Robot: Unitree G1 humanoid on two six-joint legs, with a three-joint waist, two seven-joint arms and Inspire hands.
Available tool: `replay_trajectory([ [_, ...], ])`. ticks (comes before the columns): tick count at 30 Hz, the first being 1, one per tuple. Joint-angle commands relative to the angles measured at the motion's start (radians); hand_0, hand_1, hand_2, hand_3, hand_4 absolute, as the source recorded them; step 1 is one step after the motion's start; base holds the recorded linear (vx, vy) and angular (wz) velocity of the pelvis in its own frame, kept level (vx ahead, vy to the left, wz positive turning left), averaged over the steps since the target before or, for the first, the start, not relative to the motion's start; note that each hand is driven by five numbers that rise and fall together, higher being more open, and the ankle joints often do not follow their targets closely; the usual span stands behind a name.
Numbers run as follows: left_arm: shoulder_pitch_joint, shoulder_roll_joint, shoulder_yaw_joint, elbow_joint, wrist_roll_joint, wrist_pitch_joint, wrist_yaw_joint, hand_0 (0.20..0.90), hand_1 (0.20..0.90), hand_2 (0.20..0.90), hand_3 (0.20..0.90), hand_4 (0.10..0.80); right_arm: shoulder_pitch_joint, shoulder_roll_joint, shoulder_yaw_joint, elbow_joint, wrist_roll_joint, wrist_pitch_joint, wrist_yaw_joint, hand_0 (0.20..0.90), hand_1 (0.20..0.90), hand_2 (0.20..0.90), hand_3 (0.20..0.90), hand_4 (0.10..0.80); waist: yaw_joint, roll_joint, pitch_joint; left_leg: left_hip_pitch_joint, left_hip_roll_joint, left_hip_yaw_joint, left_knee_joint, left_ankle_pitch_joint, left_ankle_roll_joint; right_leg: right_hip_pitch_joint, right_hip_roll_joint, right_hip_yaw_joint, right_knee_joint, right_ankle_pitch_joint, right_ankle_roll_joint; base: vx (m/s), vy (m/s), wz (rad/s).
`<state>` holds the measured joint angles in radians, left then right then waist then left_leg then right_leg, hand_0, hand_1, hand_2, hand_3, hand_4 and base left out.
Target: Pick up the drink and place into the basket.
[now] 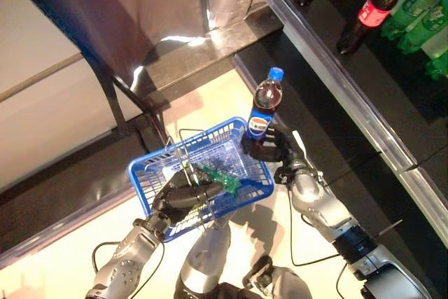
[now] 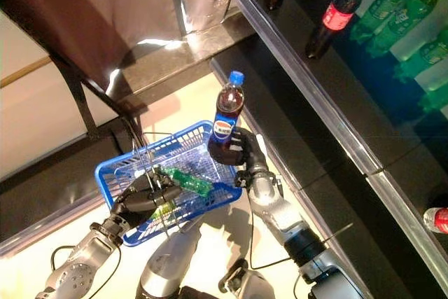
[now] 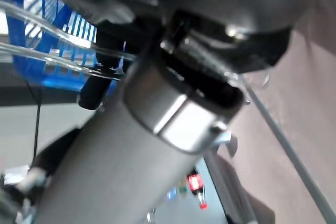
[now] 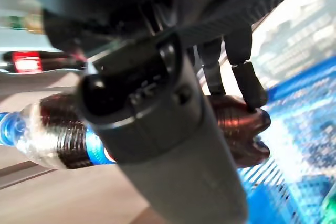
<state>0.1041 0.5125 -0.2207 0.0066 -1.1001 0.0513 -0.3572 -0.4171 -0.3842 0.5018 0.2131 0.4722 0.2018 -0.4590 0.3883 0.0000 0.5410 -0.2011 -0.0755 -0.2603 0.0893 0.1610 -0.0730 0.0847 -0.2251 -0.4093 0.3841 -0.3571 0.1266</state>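
Right hand (image 1: 269, 148): you hold the cola bottle (image 1: 264, 110) tight, upright, so it drops in bottom first.
Left hand (image 1: 183, 197): curled round the basket (image 1: 150, 173) handles, holding it under the bottle.

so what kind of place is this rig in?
Probably a shop or mock store aisle: a dark shelf stocked with cola and green soda bottles, a blue shopping basket in the left hand, a drink held by the right hand.
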Motion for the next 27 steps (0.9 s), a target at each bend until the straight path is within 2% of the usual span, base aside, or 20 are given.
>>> replay_trajectory([
  [1, -0.176, -0.047, 0.025, -0.475, -0.158, -0.151, -0.318, 0.300, 0.300, 0.300, 0.200, 0.100, -0.149, 0.051, 0.036, -0.122, -0.053, -0.156, 0.003, 0.300, 0.300, 0.300, 0.200, 0.100, 0.003, 0.047, -0.121, 0.086, 0.000, -0.064, 0.093, -0.132, 0.028, -0.062, 0.018, -0.022, 0.031, 0.152, -0.095, 0.000, 0.000, 0.00],
  [9, -0.265, -0.066, -0.018, -0.516, -0.160, -0.169, -0.334, 0.300, 0.300, 0.300, 0.200, 0.100, -0.170, 0.145, 0.088, 0.026, -0.049, -0.166, 0.008, 0.300, 0.300, 0.300, 0.200, 0.100, 0.019, 0.042, -0.115, 0.081, -0.007, -0.085, 0.093, -0.131, 0.031, -0.062, 0.016, -0.031, 0.033, 0.154, -0.092, 0.018, -0.016, 0.08],
  [16, -0.302, -0.057, -0.013, -0.520, -0.130, -0.200, -0.322, 0.300, 0.300, 0.300, 0.200, 0.100, -0.169, 0.180, 0.113, 0.087, -0.090, -0.171, 0.011, 0.300, 0.300, 0.300, 0.200, 0.100, 0.026, 0.044, -0.118, 0.075, -0.012, -0.093, 0.089, -0.127, 0.033, -0.066, 0.015, -0.031, 0.030, 0.157, -0.087, 0.008, -0.004, 0.02],
  [23, -0.326, -0.042, 0.019, -0.538, -0.140, -0.229, -0.359, 0.300, 0.300, 0.300, 0.200, 0.100, -0.175, 0.189, 0.147, 0.218, -0.194, -0.119, 0.015, 0.300, 0.300, 0.300, 0.200, 0.100, 0.037, 0.048, -0.129, 0.071, -0.015, -0.095, 0.086, -0.125, 0.030, -0.072, 0.009, -0.034, 0.035, 0.154, -0.084, 0.011, 0.000, 0.03],
  [27, -0.344, -0.036, 0.023, -0.560, -0.134, -0.258, -0.367, 0.300, 0.300, 0.300, 0.200, 0.100, -0.179, 0.186, 0.181, 0.307, -0.363, -0.073, 0.011, 0.300, 0.300, 0.300, 0.200, 0.100, 0.041, 0.055, -0.130, 0.067, -0.019, -0.097, 0.082, -0.124, 0.029, -0.076, 0.006, -0.036, 0.037, 0.152, -0.083, 0.003, 0.001, 0.01],
])
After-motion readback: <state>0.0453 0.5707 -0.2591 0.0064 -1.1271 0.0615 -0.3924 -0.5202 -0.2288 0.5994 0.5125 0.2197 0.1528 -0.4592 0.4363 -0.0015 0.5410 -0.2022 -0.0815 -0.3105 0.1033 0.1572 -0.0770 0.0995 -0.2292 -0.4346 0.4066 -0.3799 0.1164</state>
